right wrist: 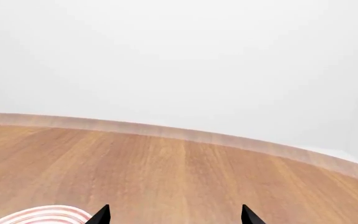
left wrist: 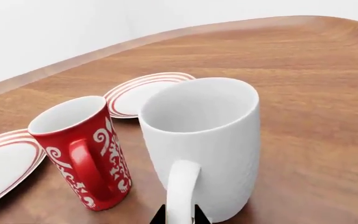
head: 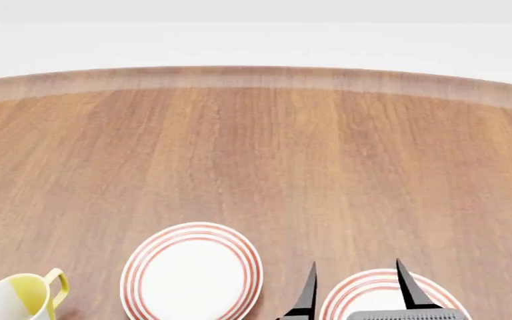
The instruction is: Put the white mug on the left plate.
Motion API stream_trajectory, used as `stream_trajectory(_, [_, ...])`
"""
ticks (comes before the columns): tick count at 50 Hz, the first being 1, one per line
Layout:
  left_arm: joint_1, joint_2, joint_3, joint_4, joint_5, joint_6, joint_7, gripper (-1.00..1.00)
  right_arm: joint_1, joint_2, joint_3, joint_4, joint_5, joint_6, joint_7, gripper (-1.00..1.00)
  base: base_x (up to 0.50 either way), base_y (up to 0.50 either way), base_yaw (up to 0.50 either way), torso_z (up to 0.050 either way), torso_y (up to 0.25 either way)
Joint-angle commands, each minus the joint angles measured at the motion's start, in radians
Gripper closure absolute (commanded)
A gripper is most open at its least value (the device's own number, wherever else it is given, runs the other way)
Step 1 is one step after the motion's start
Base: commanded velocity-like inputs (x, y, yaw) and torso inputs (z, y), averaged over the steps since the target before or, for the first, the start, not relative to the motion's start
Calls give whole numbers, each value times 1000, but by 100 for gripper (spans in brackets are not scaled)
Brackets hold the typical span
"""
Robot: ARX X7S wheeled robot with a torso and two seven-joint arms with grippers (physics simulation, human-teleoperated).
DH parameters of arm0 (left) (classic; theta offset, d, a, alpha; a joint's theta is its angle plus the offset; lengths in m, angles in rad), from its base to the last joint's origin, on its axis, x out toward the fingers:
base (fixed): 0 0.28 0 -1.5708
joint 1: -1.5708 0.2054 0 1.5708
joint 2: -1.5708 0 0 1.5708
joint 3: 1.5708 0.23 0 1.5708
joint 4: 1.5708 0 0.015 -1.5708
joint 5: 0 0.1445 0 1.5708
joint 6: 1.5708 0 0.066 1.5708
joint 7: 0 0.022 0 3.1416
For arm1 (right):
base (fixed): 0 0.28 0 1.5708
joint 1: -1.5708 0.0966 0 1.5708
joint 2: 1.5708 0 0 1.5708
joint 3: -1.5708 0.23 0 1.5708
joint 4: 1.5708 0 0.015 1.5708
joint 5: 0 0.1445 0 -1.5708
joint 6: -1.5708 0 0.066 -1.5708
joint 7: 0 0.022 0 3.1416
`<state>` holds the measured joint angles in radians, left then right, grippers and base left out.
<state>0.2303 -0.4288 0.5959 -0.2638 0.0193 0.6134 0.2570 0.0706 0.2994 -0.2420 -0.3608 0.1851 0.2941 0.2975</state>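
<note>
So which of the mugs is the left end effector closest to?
The white mug: its handle sits right at the left end effector, while the red mug stands off to one side.

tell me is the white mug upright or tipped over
Upright: the white mug stands with its open mouth up, handle toward the left claw, beside the red mug.

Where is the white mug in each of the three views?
Left wrist view: the white mug is central and close, handle toward the camera, beside the red mug.
Head view: not in it.
Right wrist view: not in it.
Shared landmark: red-ringed plates on the wooden table.
</note>
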Motion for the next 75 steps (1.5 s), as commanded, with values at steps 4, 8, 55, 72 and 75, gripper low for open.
stream_trajectory(4, [11, -13, 3, 26, -13, -5, 0, 100, 0, 6, -2, -10, 6, 7, 6, -100, 0, 0, 0, 0, 0])
stream_trajectory(8, [36, -26, 0, 63, -7, 7, -12, 100, 4, 5, -7, -1, 5, 1, 4, -100, 0, 0, 0, 0, 0])
stream_trajectory(55, [182, -103, -79, 199, 24, 173, -162, 100, 4, 15, -13, 11, 19, -17, 17, -100, 0, 0, 0, 0, 0])
stream_trajectory(72, [238, -155, -146, 345, -28, 184, -224, 100, 4, 17, -17, 31, 22, -32, 18, -100, 0, 0, 0, 0, 0])
stream_trajectory(75, [244, -160, -154, 364, -38, 189, -232, 100, 0, 19, -15, 22, 25, -30, 22, -100, 0, 0, 0, 0, 0])
